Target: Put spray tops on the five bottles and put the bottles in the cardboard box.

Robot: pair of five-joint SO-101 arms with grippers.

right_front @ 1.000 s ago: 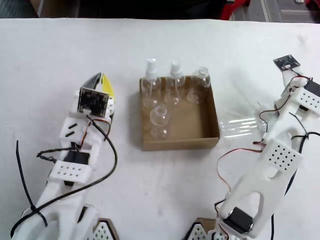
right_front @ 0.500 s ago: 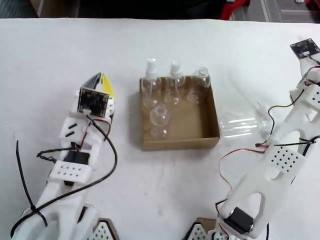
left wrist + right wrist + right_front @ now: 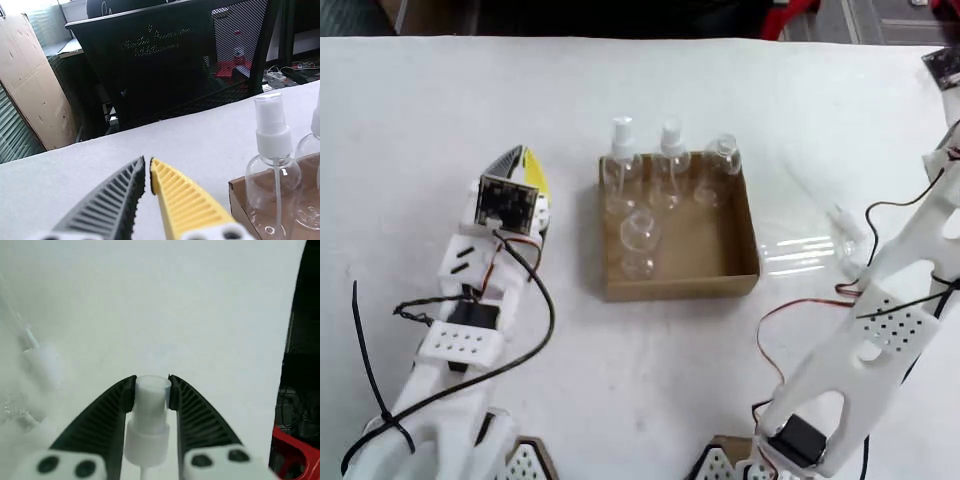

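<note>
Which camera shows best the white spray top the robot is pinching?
The right wrist view: the spray top sits close up, clamped in the right gripper. The high view has that arm stretched to the right edge of the table; the left wrist view faces the left gripper and a capped bottle.

Over 1 second the right arm swung outward toward the high view's right edge. It carried its hand, clamped on a spray top, farther from the cardboard box, uncovering the lying bottle.
</note>
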